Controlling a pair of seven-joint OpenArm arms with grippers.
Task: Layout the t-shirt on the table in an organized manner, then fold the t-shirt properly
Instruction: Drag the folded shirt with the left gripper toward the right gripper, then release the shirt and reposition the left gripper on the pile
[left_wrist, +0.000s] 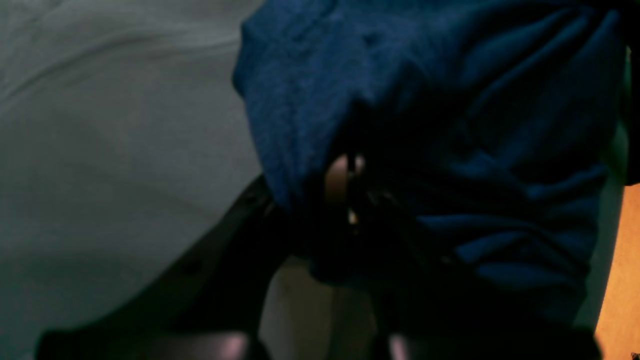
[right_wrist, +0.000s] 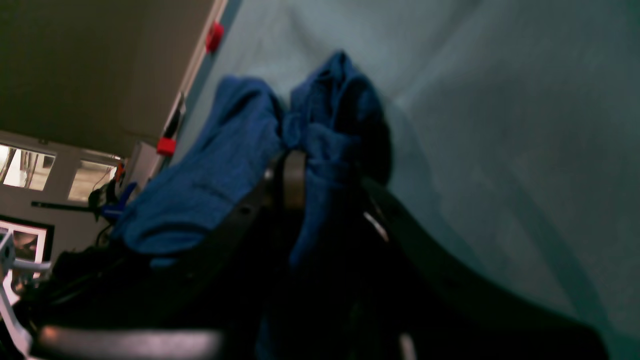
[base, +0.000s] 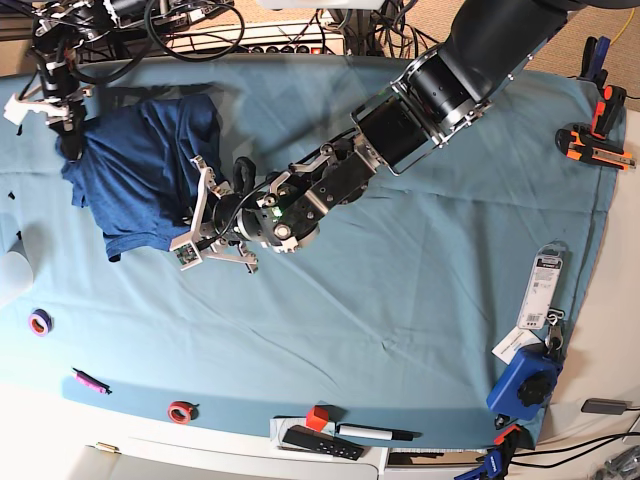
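Closest to the lens in the left wrist view, the dark fingers of the left gripper (left_wrist: 345, 200) are buried in folds of the t-shirt (left_wrist: 450, 150), pinched shut on the cloth with a small pale pad showing between the dark blue wrinkles; the dark grey-green table (left_wrist: 110, 150) fills most of the rest of that view. From the right wrist camera, the right gripper (right_wrist: 320, 185) likewise has its curved black fingers closed around a bunched ridge of the t-shirt (right_wrist: 225, 175), which humps up in two rumpled lobes above the table (right_wrist: 500, 125). Seen from the base camera, the t-shirt (base: 140, 175) is held up crumpled between both grippers over the far left corner of the table (base: 400, 300), well away from the near edge and the right edge. The left gripper (base: 205, 225) reaches across from the far right side and meets the garment's right-hand border, while the right gripper (base: 70, 140) comes down at the shirt's far left corner, close to the table's left edge. Along the near edge sit a purple tape ring (base: 39, 322), a pink marker (base: 88, 381), a red tape ring (base: 180, 411), a red block (base: 317, 417) and a black remote (base: 320, 442). An orange-and-black tool (base: 595, 145) rests by the right edge, and a blue clamp (base: 525, 385) sits at the near right corner.
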